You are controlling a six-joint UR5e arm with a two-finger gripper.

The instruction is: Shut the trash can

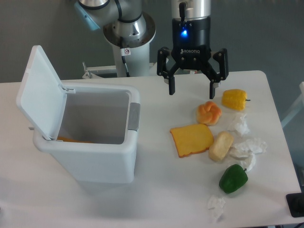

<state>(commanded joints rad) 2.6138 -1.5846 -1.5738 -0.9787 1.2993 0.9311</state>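
Note:
The trash can (102, 159) is a large white bin standing at the left of the table. Its flat white lid (40, 90) is swung up on the left side, leaving the top open. A grey latch tab (134, 116) sits on its right rim, and something orange shows at the bottom inside. My gripper (193, 89) hangs above the table to the right of the bin and well apart from it. Its two black fingers are spread wide with nothing between them.
Right of the bin lie a yellow toast slice (191, 139), an orange bun (209, 112), a yellow pepper (234, 99), a pale bread roll (221, 146), a green pepper (233, 179) and crumpled white paper (247, 147). The robot base (129, 35) stands behind.

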